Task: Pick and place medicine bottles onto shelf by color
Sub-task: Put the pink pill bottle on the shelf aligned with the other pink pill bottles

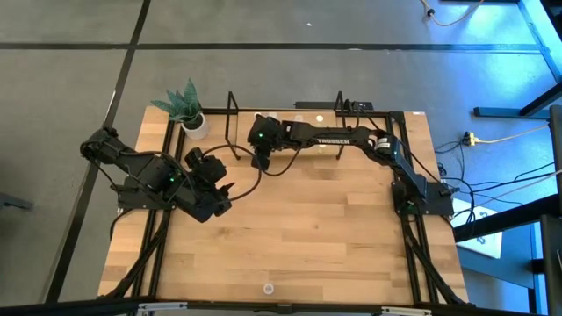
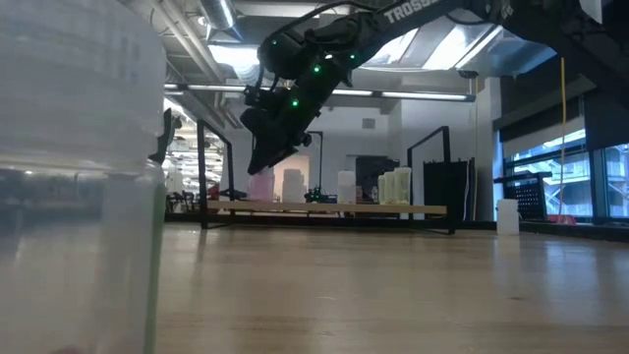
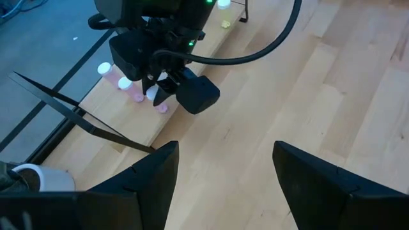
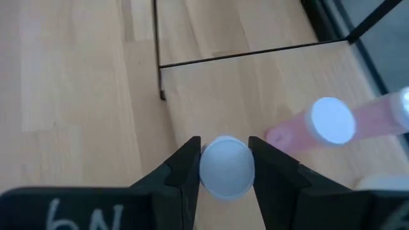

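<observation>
While a small white-capped bottle [image 4: 225,167] sits clamped between its dark fingers, the right pincer [image 1: 260,161] hangs over the shelf [image 1: 338,106] at the upper middle of the high view, beside a pink bottle [image 4: 332,124] standing there. Left of centre, the left pincer [image 1: 225,195] hovers wide and empty above the table [image 1: 325,237].

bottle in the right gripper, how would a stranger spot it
Find the shelf along the table's far edge. Over its left end hangs the right gripper, shut on a bottle with a white cap.
</observation>
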`<state>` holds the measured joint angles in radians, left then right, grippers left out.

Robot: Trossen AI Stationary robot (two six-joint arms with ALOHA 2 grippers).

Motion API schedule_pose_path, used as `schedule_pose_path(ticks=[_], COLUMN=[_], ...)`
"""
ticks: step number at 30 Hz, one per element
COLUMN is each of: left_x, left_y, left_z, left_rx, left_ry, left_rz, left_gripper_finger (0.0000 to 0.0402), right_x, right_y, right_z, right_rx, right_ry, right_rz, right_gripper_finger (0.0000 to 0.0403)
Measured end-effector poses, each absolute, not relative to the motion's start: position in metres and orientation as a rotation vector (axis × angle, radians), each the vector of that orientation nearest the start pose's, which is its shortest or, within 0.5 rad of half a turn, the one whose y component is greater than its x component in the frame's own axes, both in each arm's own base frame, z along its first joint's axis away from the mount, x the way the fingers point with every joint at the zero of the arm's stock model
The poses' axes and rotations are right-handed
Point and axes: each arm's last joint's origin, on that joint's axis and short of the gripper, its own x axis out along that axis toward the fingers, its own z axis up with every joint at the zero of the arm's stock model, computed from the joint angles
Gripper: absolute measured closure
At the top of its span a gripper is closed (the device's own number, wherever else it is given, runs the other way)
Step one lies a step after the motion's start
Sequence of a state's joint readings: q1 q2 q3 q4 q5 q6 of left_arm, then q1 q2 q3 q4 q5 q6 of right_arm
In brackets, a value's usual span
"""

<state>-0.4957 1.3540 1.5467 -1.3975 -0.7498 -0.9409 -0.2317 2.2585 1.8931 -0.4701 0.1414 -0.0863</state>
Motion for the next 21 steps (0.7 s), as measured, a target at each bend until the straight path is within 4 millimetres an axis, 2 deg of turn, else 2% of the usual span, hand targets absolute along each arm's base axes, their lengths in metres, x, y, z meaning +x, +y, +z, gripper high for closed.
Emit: schedule_pose_path(ticks=[12,21], left_x=[0.2065,0.2065], left_y=[-0.0892,-0.0892], left_z=[0.3841,0.3841], left_rx=[-0.16,-0.161], left_ry=[0.756,0.756], left_rz=[0.629,0.63], left_gripper_finger=[0.0154,0.0154], right_x=[0.4883,0.4902], right_y=[-0.1196,-0.1217], right_z=[0.2045,0.2068], right_rx=[-0.027,-0.039], right_ry=[0.848,0.817], right_rz=[-0.263,-0.318], right_gripper_finger=[0.028,0.028])
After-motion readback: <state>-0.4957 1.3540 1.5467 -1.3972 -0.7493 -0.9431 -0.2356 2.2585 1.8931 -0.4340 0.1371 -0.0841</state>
